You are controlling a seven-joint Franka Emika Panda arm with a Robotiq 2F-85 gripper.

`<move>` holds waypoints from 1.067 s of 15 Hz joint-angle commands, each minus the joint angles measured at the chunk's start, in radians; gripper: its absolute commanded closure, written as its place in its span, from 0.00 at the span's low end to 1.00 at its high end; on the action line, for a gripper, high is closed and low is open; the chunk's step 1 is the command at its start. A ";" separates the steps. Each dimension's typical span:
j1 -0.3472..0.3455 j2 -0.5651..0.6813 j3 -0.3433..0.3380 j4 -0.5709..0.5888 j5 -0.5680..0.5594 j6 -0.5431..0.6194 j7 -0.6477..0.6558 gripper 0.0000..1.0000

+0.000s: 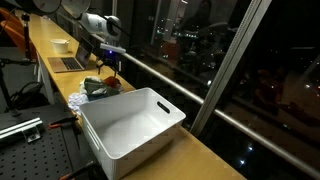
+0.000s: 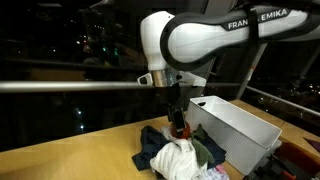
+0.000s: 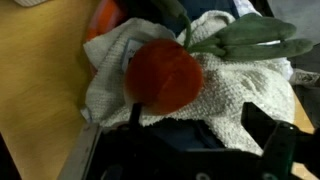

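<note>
A dark night window [image 1: 250, 70] is seen beside a wooden worktop [image 1: 205, 150]. "EMIKA" is read on the arm [image 2: 230, 35]. A white bin [image 1: 130, 125] is set by a cloth heap [image 2: 180, 158]. The end effector [image 2: 179, 128], fingers apart, is held just above the heap. A red round thing [image 3: 163, 75] on a white towel [image 3: 235, 100] is shown clearly in the wrist view alone.

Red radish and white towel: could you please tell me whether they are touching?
Touching. The wrist view shows the red radish lying directly on the white towel, with the cloth meeting its edge and no gap between them.
</note>
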 commanded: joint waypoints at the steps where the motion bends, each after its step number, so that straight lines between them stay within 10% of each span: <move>1: 0.017 0.015 -0.037 -0.016 -0.037 0.004 0.067 0.00; 8: -0.018 0.030 -0.080 -0.101 -0.022 0.018 0.087 0.00; 16: -0.084 -0.042 -0.069 -0.243 -0.010 0.175 0.070 0.72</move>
